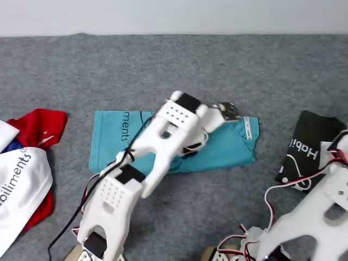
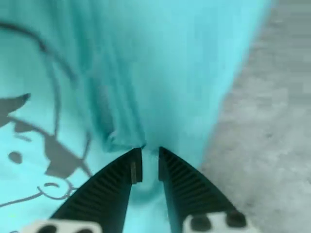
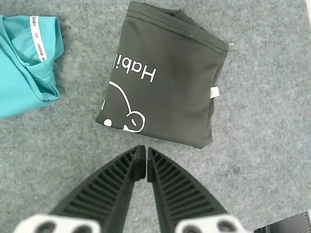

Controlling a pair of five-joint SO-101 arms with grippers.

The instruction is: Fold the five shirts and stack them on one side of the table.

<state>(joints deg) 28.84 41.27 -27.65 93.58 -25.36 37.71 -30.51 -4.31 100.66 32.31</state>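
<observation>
Looking down from the high view, I have the teal shirt lying in the middle of the grey surface as a wide band, its collar end toward the dark shirt. The left arm stretches across the teal shirt, and on its wrist view the left jaws are pinching a raised fold of that cloth, with a sliver of teal caught between the tips and creases running into them. The dark shirt is folded into a neat block near the right edge of the surface, apart from the teal one, white print facing up. The right arm is raised beside it; the right jaws are pressed together on nothing, over bare surface just beside the dark shirt's edge. At the far left edge a white shirt lies loosely over a red shirt, both unfolded and well apart from the teal shirt.
</observation>
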